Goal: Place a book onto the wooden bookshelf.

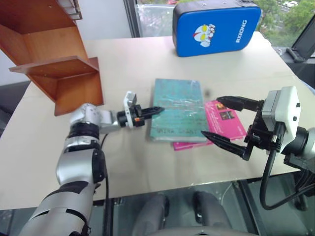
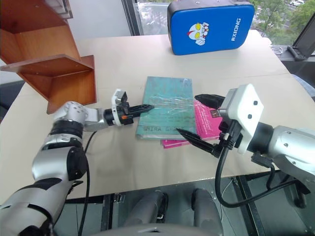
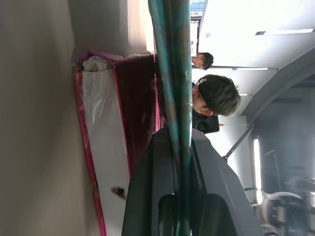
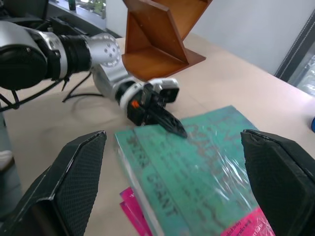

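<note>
So the table (image 1: 147,172) is pretty uncluttered. A blue padded case (image 1: 215,28) with a cartoon figure and white lettering is stood at the far edge, well apart from everything else. The shelf (image 1: 54,64) is parked at the far left corner, its open compartments tilted at an angle, with bare tabletop between it and the book (image 1: 177,109). Nothing is sat in that gap except the left arm itself.

The book is laid flat near the middle of the table, glossy teal cover up, dark lettering along the near edge. It's stacked partly over a pink book (image 1: 224,123), which pokes out to the right and a bit at the front. In the left wrist view a couple of people can be made out in the background past the cover.

The left gripper (image 1: 153,110) is held low and roughly level, pointed right, and is clamped onto the book's left edge, with the cover seen pinched between the two fingers in the wrist view. The right gripper (image 1: 227,120) is held above the pink book, pointed left, its fingers spread wide with nothing between them.
</note>
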`<action>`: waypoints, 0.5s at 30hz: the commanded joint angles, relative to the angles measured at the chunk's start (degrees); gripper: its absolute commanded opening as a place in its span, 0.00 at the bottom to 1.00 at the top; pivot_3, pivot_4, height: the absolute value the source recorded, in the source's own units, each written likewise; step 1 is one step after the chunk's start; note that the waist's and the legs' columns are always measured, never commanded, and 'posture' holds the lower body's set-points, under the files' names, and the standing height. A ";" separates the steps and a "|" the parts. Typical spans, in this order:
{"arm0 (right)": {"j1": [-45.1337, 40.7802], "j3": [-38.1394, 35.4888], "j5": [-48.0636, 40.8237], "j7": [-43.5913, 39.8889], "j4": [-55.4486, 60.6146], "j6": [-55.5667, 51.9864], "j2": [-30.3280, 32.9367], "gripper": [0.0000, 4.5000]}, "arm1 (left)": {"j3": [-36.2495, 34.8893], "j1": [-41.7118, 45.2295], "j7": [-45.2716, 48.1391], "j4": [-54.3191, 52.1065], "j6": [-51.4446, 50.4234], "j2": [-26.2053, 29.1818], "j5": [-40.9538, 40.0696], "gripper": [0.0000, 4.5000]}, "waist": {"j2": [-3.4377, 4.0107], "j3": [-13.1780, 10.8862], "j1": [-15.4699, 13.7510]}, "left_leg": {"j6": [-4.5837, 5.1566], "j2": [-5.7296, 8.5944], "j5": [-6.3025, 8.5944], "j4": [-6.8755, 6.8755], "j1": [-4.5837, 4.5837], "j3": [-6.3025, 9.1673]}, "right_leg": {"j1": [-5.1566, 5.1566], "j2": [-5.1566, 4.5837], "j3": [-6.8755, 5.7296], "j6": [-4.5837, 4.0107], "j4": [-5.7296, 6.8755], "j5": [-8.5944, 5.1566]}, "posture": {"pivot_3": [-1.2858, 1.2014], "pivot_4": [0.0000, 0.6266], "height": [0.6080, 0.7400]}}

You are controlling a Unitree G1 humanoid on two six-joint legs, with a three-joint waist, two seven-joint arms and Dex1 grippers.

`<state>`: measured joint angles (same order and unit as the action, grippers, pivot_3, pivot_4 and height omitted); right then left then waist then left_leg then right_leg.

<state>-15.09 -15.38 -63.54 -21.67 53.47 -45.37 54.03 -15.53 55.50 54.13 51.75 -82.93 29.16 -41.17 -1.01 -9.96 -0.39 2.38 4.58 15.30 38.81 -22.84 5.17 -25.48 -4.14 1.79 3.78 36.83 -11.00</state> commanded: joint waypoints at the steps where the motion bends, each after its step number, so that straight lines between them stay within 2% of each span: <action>1: -1.46 1.16 2.50 -1.76 -1.40 3.30 -1.20 1.00 | -5.74 1.21 -1.29 -11.39 -4.64 3.43 -4.84 0.01 | 0.00 0.00 -0.04 | 0.00 0.00 0.00 0.01 -0.03 0.00 | -0.03 0.00 0.00 0.00 0.00 0.00 | 0.52 0.24 0.97; 3: -2.26 2.19 4.21 -2.97 -2.81 4.72 -2.18 1.00 | -8.71 1.39 -4.10 -23.00 -3.47 3.78 -7.04 0.01 | -0.19 -0.11 -0.11 | -0.01 -0.02 0.00 0.04 -0.09 0.01 | -0.07 -0.01 0.01 0.00 0.01 0.00 | 0.52 0.24 0.97; 6: -3.49 3.19 6.00 -4.76 -4.85 6.42 -3.45 1.00 | -10.71 1.52 -8.26 -38.42 3.58 2.43 -7.48 0.01 | -0.21 -0.12 -0.18 | -0.01 -0.06 0.00 0.12 -0.14 0.01 | -0.07 -0.16 0.03 0.00 -0.01 0.00 | 0.52 0.24 0.97; 8: -4.64 4.02 7.31 -6.17 -6.68 7.62 -4.26 1.00 | -6.70 1.33 -8.31 -49.59 15.82 3.22 -2.46 0.01 | -0.23 -0.14 -0.35 | -0.01 -0.04 0.00 0.14 -0.13 -0.02 | -0.06 -0.26 0.04 0.00 -0.02 0.00 | 0.52 0.24 0.97; 10: -5.87 5.16 9.12 -8.09 -8.87 8.89 -5.29 1.00 | 0.87 2.41 -5.54 -55.06 26.86 8.13 5.16 0.01 | -0.23 -0.13 -0.37 | -0.02 -0.01 0.01 0.13 -0.14 -0.03 | -0.06 -0.30 0.03 -0.01 -0.05 0.01 | 0.52 0.24 0.97; 12: -7.33 6.58 11.08 -10.11 -11.11 10.27 -6.38 1.00 | 9.59 2.69 -1.61 -56.73 45.36 14.85 17.94 0.01 | -0.19 -0.12 -0.24 | -0.02 0.01 0.01 0.10 -0.13 -0.06 | -0.06 -0.28 0.05 -0.01 -0.06 0.01 | 0.52 0.24 0.97; 15: -9.23 8.40 13.68 -12.63 -13.74 11.92 -7.90 1.00 | 15.17 4.44 0.62 -53.87 64.80 20.78 29.08 0.01 | -0.13 -0.09 -0.19 | -0.02 0.04 0.00 -0.21 0.12 -0.29 | -0.06 -0.25 0.31 -0.01 -0.07 0.01 | 0.52 0.24 0.97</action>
<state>-22.68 -7.18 -51.21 -32.64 40.07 -35.67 46.49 -2.22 57.60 53.42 -2.32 -29.77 47.64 -18.29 -1.15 -10.05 -0.58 2.36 4.61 15.30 38.59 -22.72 4.87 -25.55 -4.38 2.10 3.76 36.75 -10.99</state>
